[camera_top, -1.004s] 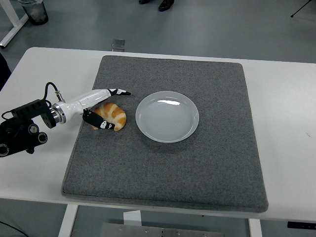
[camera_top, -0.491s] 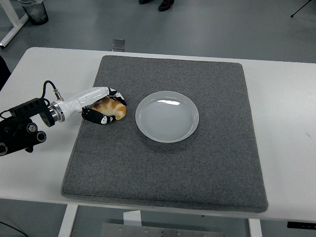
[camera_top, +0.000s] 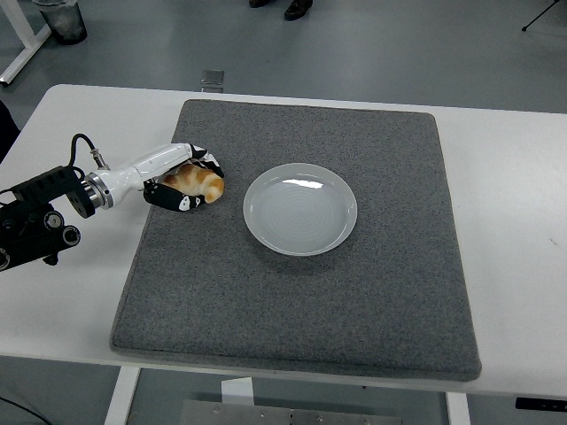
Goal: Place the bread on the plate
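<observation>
Fingers (camera_top: 184, 202) of left hand (camera_top: 182, 177) curled closed around golden-brown crescent bread (camera_top: 197, 182), just above grey felt mat (camera_top: 354, 292), left of round white plate (camera_top: 300, 209). No legible writing.

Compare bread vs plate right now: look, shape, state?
The bread is golden-brown and curved like a croissant; the plate is pale grey-white, round and glossy. The bread is enclosed by the left hand, whose fingers curl around it; the plate is untouched, with nothing on it. The bread looks clearly smaller than the plate. Both are over the grey mat, the bread just left of the plate and apart from it.
</observation>
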Controlling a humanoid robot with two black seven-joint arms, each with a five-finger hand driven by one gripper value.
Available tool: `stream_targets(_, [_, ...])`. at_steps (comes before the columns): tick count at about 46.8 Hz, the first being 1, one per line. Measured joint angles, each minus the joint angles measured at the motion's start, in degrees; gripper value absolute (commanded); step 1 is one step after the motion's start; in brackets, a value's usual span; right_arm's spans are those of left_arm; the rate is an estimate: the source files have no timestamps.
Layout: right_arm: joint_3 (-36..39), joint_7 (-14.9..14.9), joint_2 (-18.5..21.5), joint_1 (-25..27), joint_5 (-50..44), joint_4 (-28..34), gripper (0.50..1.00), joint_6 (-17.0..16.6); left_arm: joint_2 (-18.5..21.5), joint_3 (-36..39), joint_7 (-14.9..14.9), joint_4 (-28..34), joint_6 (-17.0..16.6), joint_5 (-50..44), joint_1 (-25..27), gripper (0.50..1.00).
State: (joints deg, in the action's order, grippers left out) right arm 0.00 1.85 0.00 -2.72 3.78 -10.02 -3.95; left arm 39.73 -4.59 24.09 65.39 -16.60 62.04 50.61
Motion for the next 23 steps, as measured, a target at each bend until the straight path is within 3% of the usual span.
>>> stream_targets(17, [0.0, 0.0, 0.0, 0.0, 0.0, 0.0, 0.952, -0.01, 4.26, -3.64, -0.02, -0.97, -0.69, -0.98, 0.02, 0.5])
stream_targets(23, [-0.08, -0.01, 0.0, 0.0, 0.0, 0.0, 0.952, 0.02, 6.38, -4.85, -0.07, -1.98, 0.0, -1.51, 2.51, 0.5])
